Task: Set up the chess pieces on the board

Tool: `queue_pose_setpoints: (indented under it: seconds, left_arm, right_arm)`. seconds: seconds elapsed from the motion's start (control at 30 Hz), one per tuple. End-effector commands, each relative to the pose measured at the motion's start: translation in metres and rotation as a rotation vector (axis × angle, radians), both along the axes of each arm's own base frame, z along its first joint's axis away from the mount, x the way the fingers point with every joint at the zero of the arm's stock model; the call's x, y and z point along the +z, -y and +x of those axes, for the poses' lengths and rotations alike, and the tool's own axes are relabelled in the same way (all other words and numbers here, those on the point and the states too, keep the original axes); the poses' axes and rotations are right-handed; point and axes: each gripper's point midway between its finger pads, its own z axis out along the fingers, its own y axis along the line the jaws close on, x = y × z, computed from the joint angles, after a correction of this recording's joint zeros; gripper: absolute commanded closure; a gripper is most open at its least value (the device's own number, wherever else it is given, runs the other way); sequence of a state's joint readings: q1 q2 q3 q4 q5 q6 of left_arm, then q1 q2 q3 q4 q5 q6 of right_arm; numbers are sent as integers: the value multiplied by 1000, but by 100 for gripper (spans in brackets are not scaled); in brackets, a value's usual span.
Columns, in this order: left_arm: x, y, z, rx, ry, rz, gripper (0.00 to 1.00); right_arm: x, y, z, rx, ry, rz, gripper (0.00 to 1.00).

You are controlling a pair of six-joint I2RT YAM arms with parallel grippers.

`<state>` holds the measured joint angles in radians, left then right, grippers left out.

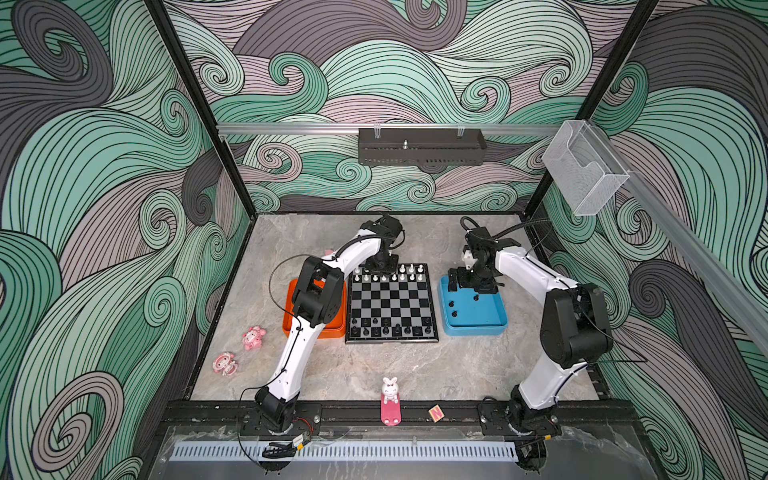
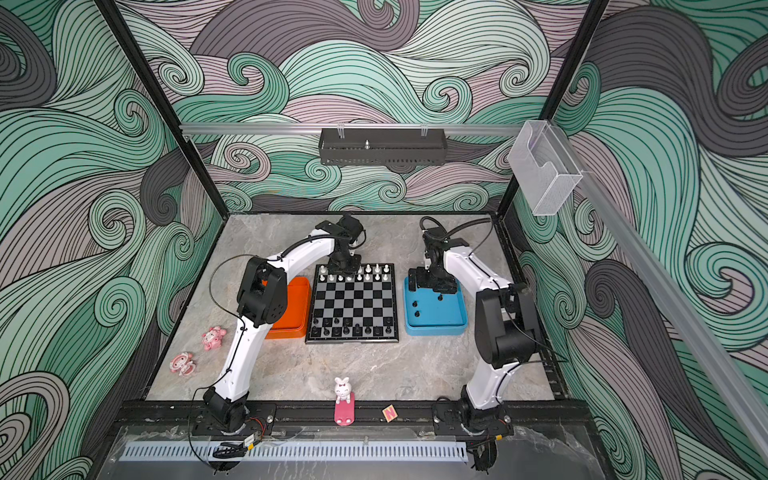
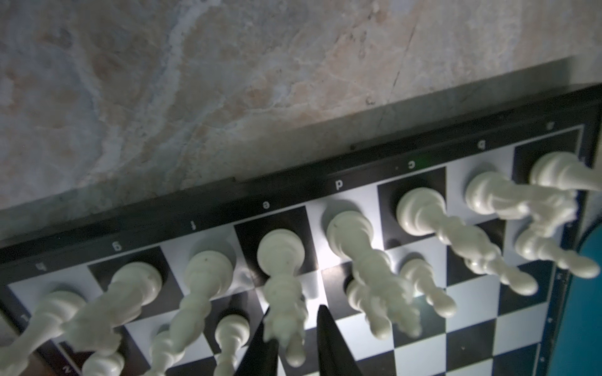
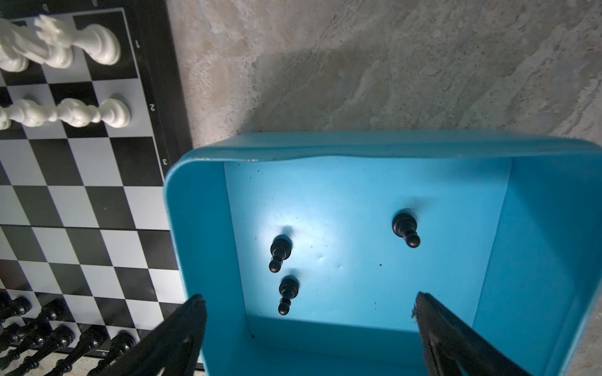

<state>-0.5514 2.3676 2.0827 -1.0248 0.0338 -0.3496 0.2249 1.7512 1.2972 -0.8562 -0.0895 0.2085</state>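
In both top views the board (image 1: 391,340) lies mid-frame on the bench (image 1: 374,374). White chess pieces (image 1: 390,274) stand on its 2 upper rows and black chess pieces (image 1: 390,330) along its lower rows, with gaps in the pawn row.

The left gripper (image 3: 294,307) hangs over the upper edge of the board. The left wrist view shows its jaws narrowly parted either side of a tall white piece (image 3: 281,257) standing on the e square, with a sliver of light on 1 side. Whether they pinch it I cannot tell. The piece looks seated and upright, so the sound move is to spread the jaws a little more and then rise straight up. Any sideways drift would likely knock the neighbours on d and f, which stand close.

The right gripper (image 4: 309,296) is spread wide and grasps nothing. It is above the blue tray (image 4: 202,228), which sits right of the board in both top views. 3 black pawns (image 4: 280,252) stand in the tray. The lone pawn (image 4: 405,228) seems the easier pick: straddle its head, descend, and close low on the stem. The other 2 stand near each other, so reaching for either risks bumping its neighbour.
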Motion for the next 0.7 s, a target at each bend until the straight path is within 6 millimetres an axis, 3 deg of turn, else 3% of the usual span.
queue_pose_setpoints:
  seconds: [0.0, 0.2, 0.67]
  left_arm:
    - [30, 6, 0, -2, 47, -20, 73]
    - [45, 9, -2, -4, 72, -37, 71]
    - [110, -2, -10, -3, 196, -80, 63]
  right_arm:
    - [5, 1, 1, 8, 9, 6, 0]
    - [10, 1, 1, 8, 23, 7, 0]
    - [23, 4, 2, -5, 57, 0, 0]
